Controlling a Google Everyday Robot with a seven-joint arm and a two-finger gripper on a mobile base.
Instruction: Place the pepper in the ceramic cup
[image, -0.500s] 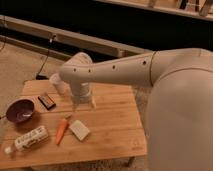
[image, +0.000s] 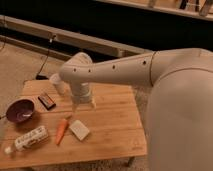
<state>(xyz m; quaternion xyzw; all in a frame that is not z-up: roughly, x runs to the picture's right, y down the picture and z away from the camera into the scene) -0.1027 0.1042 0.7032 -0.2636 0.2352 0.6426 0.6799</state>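
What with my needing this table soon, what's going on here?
The robot's pincer hangs well above the wooden table. The pepper lies on the table just camera-side of it, beside a white block, not picked up. The ceramic cup stands near the far edge, partly behind the arm, so the pepper is not yet in it.

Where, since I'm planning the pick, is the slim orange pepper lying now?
In the camera view the slim orange pepper lies on the wooden table's front left, between the white bottle and the flat white block, just in front of the gripper.

High camera looks down on tool (image: 83, 105) above table (image: 117, 127).
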